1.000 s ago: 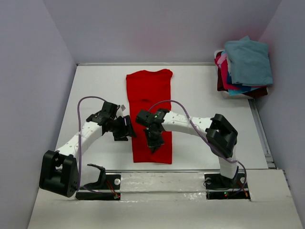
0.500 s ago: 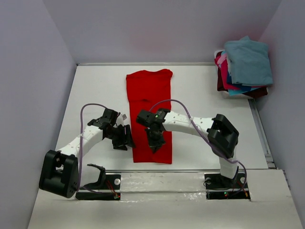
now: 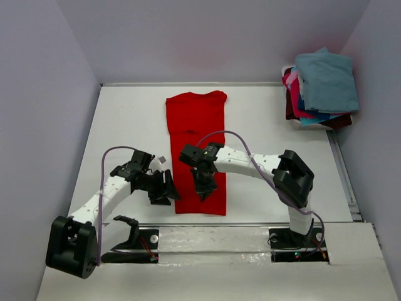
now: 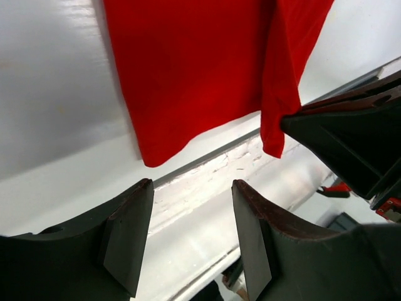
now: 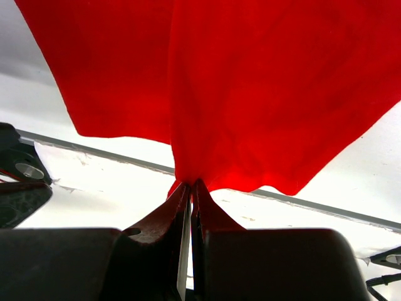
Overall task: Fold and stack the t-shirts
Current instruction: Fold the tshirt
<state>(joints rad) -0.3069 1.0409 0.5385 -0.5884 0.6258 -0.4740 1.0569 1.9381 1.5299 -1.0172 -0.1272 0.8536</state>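
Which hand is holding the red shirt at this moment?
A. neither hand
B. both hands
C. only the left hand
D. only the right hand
D: the right hand is shut on a pinched fold of the red shirt, while the left hand is open and empty beside the shirt's near corner.

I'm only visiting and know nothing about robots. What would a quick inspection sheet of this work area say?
Surface: white table, with a metal strip along its near edge.
Job's things: red t-shirt lying lengthwise mid-table; pile of shirts at the far right corner, teal on top, pink, blue and dark maroon beneath.
Clutter: nothing seen.
Pincers: right pincer shut on the red t-shirt's near hem; left pincer open and empty, beside the shirt's near left corner.
Cables: a purple cable loops along each arm.
Surroundings: plain pale walls on three sides.
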